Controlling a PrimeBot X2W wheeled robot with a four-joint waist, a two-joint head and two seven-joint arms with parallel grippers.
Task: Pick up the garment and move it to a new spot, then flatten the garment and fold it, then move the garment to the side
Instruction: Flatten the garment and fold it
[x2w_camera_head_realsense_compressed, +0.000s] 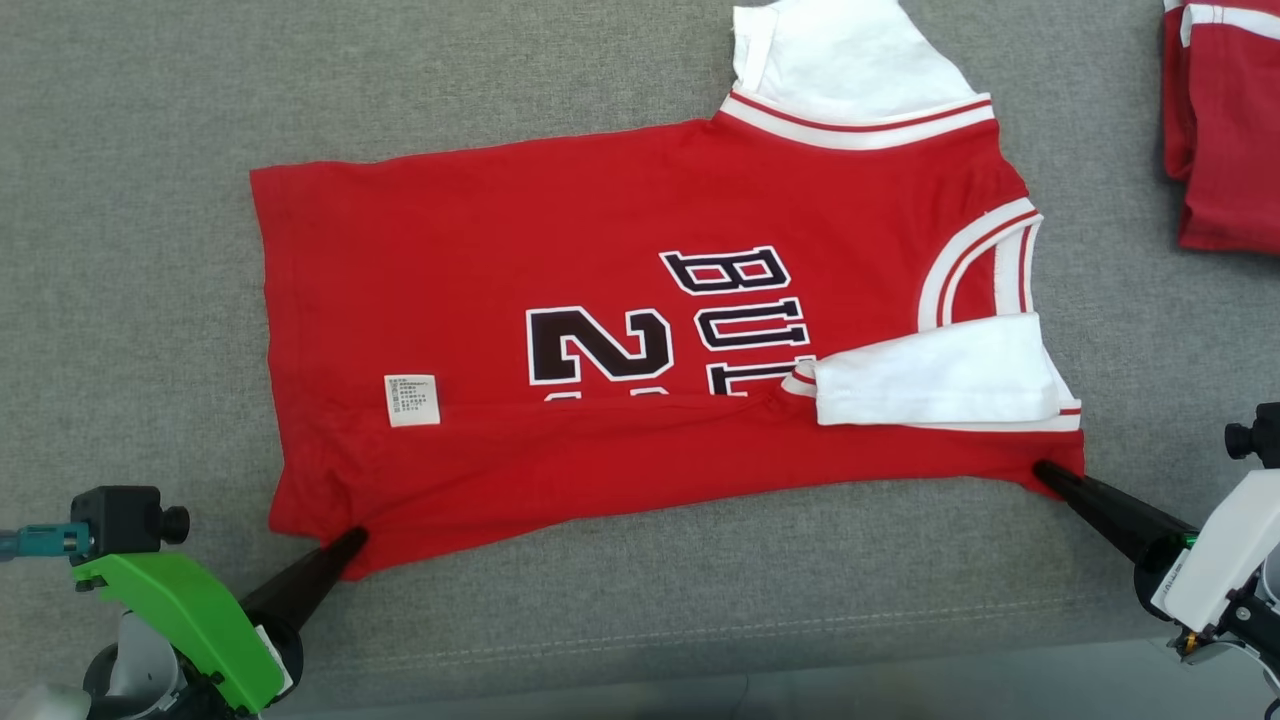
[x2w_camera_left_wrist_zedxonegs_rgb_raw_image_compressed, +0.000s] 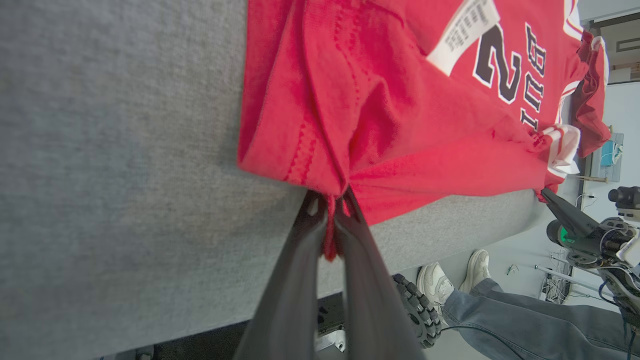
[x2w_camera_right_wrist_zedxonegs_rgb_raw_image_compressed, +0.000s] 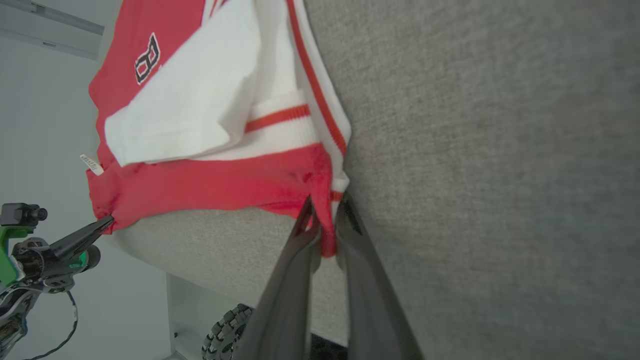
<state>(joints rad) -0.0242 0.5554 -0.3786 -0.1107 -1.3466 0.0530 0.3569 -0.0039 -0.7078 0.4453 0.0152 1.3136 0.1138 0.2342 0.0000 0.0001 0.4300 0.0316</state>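
Note:
A red jersey (x2w_camera_head_realsense_compressed: 560, 300) with white sleeves and black lettering lies spread on the grey table (x2w_camera_head_realsense_compressed: 130, 300), its near edge folded over with a white label (x2w_camera_head_realsense_compressed: 412, 400) showing. My left gripper (x2w_camera_head_realsense_compressed: 350, 545) is shut on the jersey's near left corner; in the left wrist view red cloth (x2w_camera_left_wrist_zedxonegs_rgb_raw_image_compressed: 330, 235) is pinched between its fingers (x2w_camera_left_wrist_zedxonegs_rgb_raw_image_compressed: 360, 260). My right gripper (x2w_camera_head_realsense_compressed: 1045, 470) is shut on the near right corner, where the right wrist view shows red fabric (x2w_camera_right_wrist_zedxonegs_rgb_raw_image_compressed: 325, 235) squeezed between the two fingers (x2w_camera_right_wrist_zedxonegs_rgb_raw_image_compressed: 295, 280). A white sleeve (x2w_camera_head_realsense_compressed: 940, 380) is folded inward.
Another red garment (x2w_camera_head_realsense_compressed: 1220, 130) lies folded at the table's far right. The table's near edge (x2w_camera_head_realsense_compressed: 700, 650) runs close behind both grippers. A person's legs and shoes (x2w_camera_left_wrist_zedxonegs_rgb_raw_image_compressed: 450, 290) stand on the floor beside the table in the left wrist view.

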